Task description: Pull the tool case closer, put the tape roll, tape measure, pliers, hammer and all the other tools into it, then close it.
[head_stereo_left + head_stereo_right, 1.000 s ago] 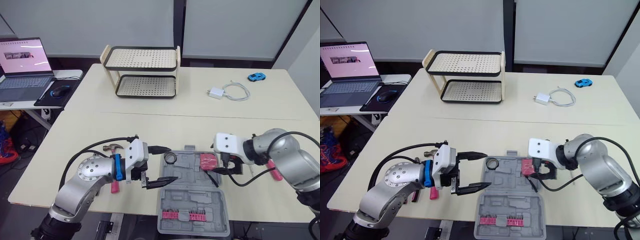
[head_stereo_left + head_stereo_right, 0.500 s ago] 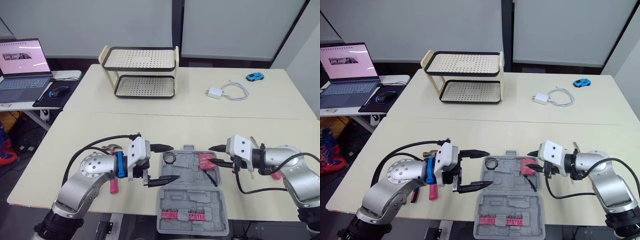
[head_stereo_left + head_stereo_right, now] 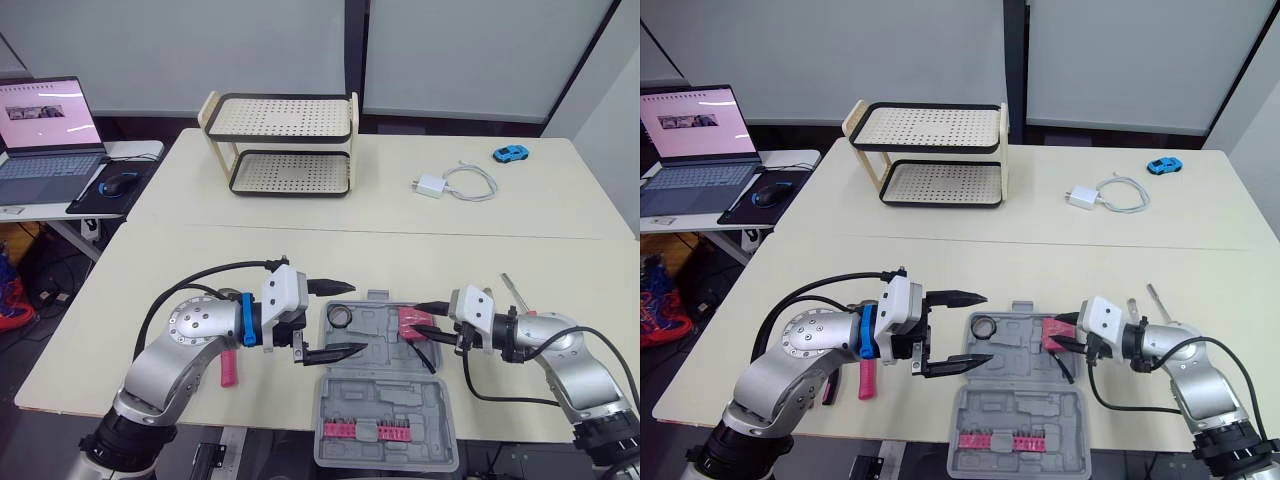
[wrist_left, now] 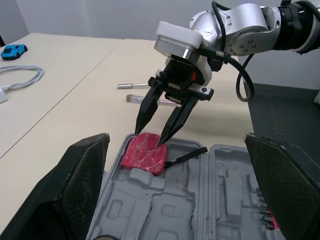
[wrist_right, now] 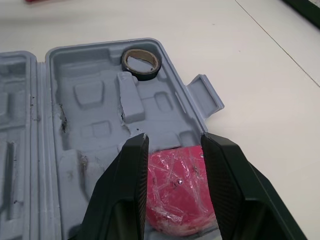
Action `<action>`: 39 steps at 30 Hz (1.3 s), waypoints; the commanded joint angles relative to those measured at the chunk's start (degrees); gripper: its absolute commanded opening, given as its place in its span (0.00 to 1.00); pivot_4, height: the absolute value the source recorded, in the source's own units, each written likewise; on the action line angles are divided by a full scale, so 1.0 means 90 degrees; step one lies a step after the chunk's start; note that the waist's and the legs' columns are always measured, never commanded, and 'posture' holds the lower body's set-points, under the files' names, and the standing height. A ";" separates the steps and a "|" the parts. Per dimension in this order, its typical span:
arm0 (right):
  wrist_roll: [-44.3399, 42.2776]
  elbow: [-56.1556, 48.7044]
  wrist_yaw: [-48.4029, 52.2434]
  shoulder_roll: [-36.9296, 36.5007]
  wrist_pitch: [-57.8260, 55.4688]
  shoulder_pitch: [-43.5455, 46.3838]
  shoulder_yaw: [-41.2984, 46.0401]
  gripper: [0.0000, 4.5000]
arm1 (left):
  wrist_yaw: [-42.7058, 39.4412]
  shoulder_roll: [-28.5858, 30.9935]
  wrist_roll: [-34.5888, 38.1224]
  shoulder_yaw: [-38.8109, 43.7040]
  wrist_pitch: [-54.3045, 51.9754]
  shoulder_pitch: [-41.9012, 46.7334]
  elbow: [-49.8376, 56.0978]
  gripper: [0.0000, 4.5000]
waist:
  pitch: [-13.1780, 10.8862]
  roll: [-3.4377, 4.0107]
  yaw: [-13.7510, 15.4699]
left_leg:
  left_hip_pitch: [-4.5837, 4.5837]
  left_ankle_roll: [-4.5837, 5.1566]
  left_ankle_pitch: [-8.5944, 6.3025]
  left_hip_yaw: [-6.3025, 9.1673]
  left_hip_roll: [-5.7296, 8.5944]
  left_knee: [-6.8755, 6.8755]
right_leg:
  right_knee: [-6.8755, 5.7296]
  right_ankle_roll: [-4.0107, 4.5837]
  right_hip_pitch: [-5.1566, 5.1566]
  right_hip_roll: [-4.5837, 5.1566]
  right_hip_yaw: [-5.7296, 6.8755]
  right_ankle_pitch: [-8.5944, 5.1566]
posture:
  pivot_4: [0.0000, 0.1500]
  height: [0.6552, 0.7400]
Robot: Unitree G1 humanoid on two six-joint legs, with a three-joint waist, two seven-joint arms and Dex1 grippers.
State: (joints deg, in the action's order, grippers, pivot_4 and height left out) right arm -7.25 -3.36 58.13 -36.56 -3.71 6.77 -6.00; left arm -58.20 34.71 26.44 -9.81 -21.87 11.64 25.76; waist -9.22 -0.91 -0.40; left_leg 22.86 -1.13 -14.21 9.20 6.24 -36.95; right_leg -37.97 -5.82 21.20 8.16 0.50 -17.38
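One tool case [image 3: 398,398] is laid open, tape roll [image 5: 142,61] seated in its far left corner, tape measure [image 5: 176,192] in its far right corner. Right gripper [image 4: 149,137] is held narrowly parted, fingertips set on tape measure. Left gripper [image 3: 356,318] is spread wide over case's left edge. Hammer [image 3: 228,368] is laid outside case, beyond that edge.

Hammer [image 3: 228,368] apparently left of tool case [image 3: 380,385]

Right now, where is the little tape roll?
The small dark tape roll lies inside the open grey plastic tool case, in its far left corner, with the red tape measure in the far right corner.
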 commanded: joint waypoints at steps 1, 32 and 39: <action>0.0088 0.0197 -0.0140 0.0104 0.0296 0.0176 -0.0065 0.39 | -0.0032 -0.0026 -0.0019 -0.0073 0.0064 0.0103 0.0023 1.00 | 0.0000 0.0000 -0.0003 | 0.0000 0.0000 0.0000 -0.0001 0.0000 0.0000 | 0.0000 0.0000 0.0000 0.0000 0.0000 0.0000 | 1.00 1.00; 0.0224 0.2310 -0.0415 0.0644 0.1101 0.0154 -0.0266 0.39 | 0.0005 0.0112 0.0010 -0.0042 -0.0014 0.0070 0.0116 1.00 | 0.0015 0.0000 -0.0013 | -0.0024 -0.0001 0.0000 0.0000 -0.0002 0.0000 | -0.0002 0.0001 -0.0018 -0.0004 -0.0003 0.0001 | 1.00 1.00; 0.0189 0.2299 -0.0421 0.0655 0.1085 0.0189 -0.0242 0.39 | -0.0008 0.0160 0.0022 -0.0020 -0.0037 0.0074 0.0100 1.00 | 0.0016 0.0001 -0.0013 | -0.0034 0.0000 0.0000 0.0001 -0.0002 0.0001 | -0.0002 0.0002 -0.0029 -0.0004 -0.0004 0.0001 | 1.00 1.00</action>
State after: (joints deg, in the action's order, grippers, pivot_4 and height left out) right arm -6.13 15.15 54.87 -30.85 7.53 9.38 -7.96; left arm -58.14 35.78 26.25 -10.72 -22.23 11.82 24.90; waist -9.07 -0.91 -0.52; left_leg 22.54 -1.13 -14.21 9.21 6.22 -36.94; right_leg -37.98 -5.81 20.94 8.12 0.47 -17.37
